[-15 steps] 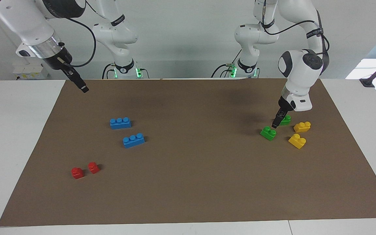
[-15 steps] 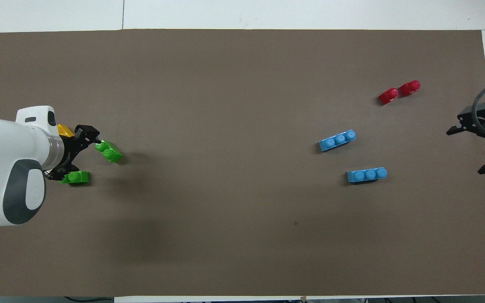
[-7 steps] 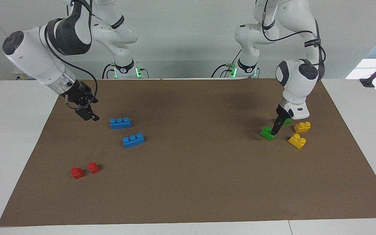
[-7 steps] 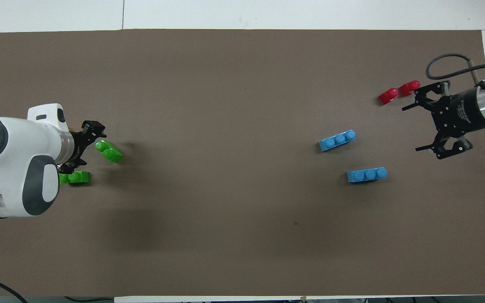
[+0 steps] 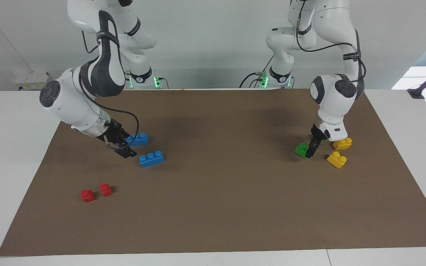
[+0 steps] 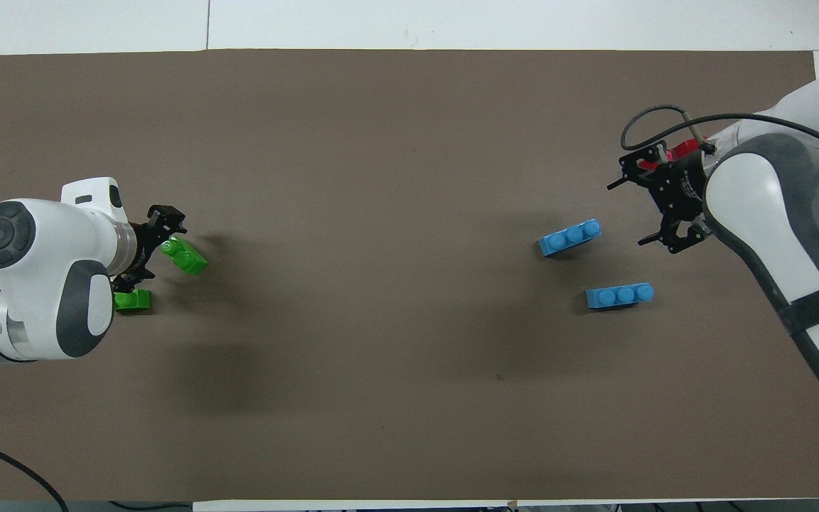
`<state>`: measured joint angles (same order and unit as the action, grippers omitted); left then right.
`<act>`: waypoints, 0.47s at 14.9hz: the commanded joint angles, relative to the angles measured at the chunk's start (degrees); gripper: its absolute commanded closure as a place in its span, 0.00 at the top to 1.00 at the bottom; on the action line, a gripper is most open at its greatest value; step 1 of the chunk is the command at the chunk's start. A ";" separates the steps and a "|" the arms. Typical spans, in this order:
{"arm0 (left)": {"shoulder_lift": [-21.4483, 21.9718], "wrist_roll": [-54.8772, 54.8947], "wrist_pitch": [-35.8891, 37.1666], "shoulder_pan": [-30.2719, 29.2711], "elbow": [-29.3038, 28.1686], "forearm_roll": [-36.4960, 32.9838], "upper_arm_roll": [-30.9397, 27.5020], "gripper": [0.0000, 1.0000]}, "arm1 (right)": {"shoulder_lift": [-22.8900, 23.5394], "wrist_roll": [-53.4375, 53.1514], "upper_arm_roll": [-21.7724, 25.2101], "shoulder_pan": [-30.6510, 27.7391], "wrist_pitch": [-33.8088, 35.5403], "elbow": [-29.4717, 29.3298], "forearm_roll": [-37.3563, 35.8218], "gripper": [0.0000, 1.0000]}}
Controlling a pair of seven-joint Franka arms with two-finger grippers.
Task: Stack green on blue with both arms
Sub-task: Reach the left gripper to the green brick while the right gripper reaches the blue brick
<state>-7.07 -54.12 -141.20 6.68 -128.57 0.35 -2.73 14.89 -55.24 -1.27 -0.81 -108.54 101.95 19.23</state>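
With both claws spread wide and holding nothing, the left gripper low at the green brick could nudge it into its twin — or the yellow bricks; the right gripper hangs beside the two blue bricks; brown mat on a white table, pale wall.

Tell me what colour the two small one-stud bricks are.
Red; the one-stud bricks show best in the facing view, where nothing covers them.

White table under a brown mat

A brown mat covered most of the white table; a plain pale wall stood at the robots' end, evenly lit.
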 commanded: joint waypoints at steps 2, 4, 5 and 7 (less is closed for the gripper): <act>-1.88 -1.87 -1.27 0.35 0.43 -0.09 -0.35 1.00 | 2.95 3.39 -0.22 0.54 -0.53 -1.58 1.51 0.97; -2.68 -1.78 -1.70 0.52 0.78 1.57 -0.35 0.99 | 4.53 3.30 -0.22 0.72 -2.36 -1.58 3.34 0.97; -3.12 -1.87 -2.40 0.52 0.78 1.76 -0.35 0.98 | 5.23 3.12 -0.22 0.89 -3.51 -1.49 4.75 0.97; -3.65 -1.87 -2.85 0.52 1.30 1.85 -0.26 0.90 | 6.46 2.68 -0.22 0.89 -5.44 -1.32 4.94 0.97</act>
<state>-9.28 -55.30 -142.92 6.68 -128.49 1.34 -2.72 19.44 -53.46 -1.31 0.37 -112.20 101.51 22.49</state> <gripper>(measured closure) 0.066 0.026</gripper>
